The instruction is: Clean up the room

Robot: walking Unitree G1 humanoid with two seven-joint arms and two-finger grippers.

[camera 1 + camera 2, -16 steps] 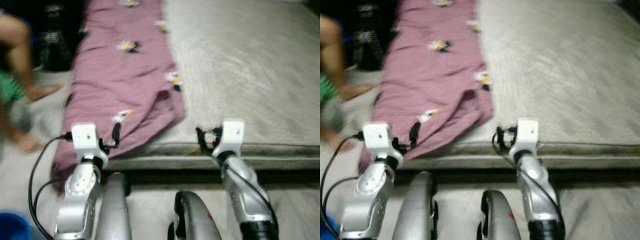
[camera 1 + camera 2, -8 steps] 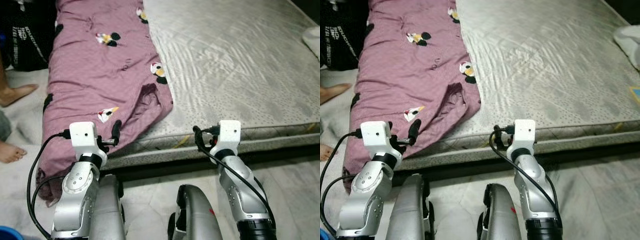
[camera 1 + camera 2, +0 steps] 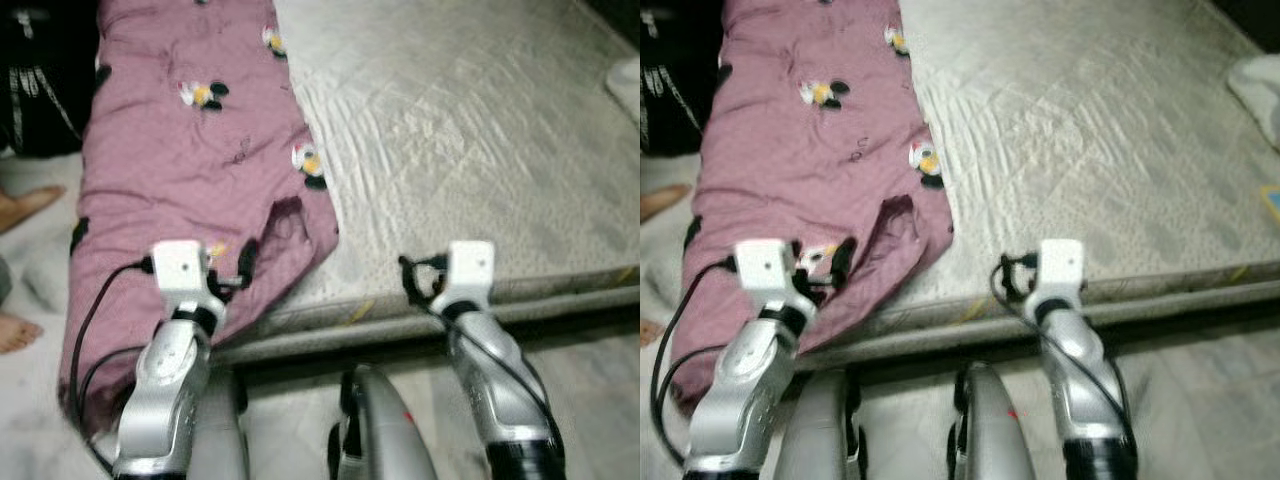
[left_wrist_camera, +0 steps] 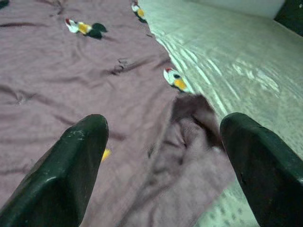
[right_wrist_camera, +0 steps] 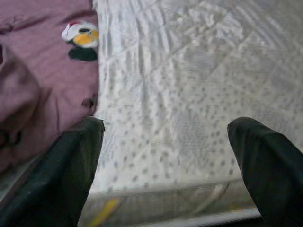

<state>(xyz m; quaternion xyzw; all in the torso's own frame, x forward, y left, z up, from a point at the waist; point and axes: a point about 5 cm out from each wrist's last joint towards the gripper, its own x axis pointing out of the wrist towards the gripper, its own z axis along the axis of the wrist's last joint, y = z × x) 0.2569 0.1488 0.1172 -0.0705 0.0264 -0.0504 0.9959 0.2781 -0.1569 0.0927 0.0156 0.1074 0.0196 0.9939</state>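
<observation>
A mauve blanket [image 3: 190, 170] with small cartoon prints lies along the left side of a bare grey mattress [image 3: 470, 140] and hangs over its near left corner. My left gripper [image 4: 163, 163] is open, held just above the blanket's folded corner [image 4: 194, 111] near the mattress edge. My right gripper [image 5: 165, 165] is open too, hovering over the mattress's front edge, just right of the blanket's hem [image 5: 42, 94]. Neither gripper holds anything.
A person's bare feet [image 3: 20, 205] are on the floor at the left, beside a dark bag [image 3: 40, 90]. A white cloth [image 3: 1255, 85] lies at the mattress's far right edge. Pale floor runs along the mattress front.
The view swung right, clearing from blur to show the mattress's right side, then shifted slightly. Both grippers stay open and held out toward the mattress edge.
</observation>
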